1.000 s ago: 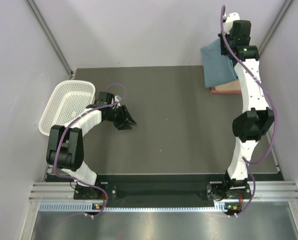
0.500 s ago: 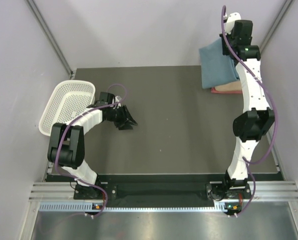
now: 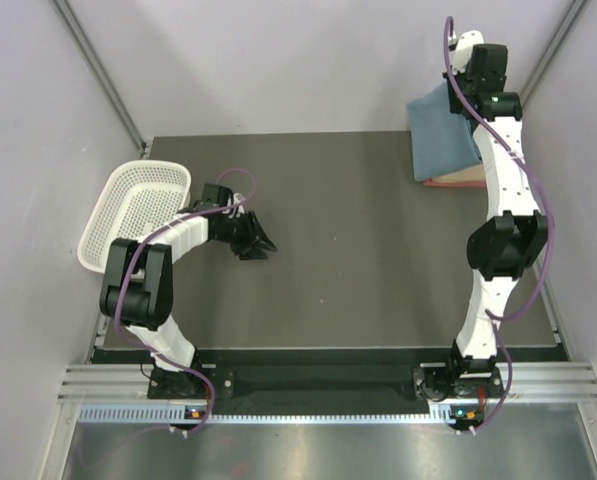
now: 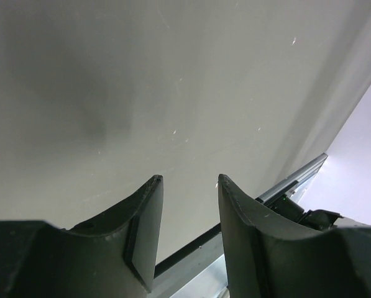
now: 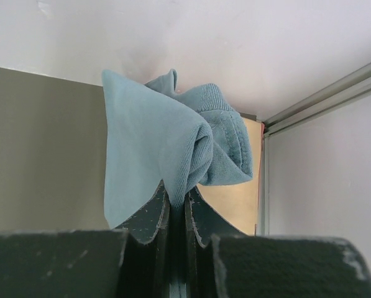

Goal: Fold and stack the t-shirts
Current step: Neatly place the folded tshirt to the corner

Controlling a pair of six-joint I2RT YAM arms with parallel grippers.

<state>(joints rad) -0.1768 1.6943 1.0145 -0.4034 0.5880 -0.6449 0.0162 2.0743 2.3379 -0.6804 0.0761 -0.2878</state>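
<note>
A dusty blue-grey t-shirt (image 3: 438,135) hangs bunched at the far right corner, over a folded peach t-shirt (image 3: 460,177) with a pink-red t-shirt edge (image 3: 436,183) showing under it. In the right wrist view my right gripper (image 5: 186,197) is shut on a fold of the blue-grey t-shirt (image 5: 151,155), and the peach t-shirt (image 5: 235,208) lies beneath. My left gripper (image 3: 256,241) rests low over the bare mat at centre left. It stands open (image 4: 190,183) with nothing between its fingers.
A white mesh basket (image 3: 108,215) sits at the left edge, partly off the dark mat (image 3: 358,250). Pale walls close in on the left, back and right. A metal rail (image 4: 297,177) runs along the mat's edge.
The blue-grey t-shirt has shifted slightly to the right with my right gripper, closer over the folded pile. The left arm has barely moved.
</note>
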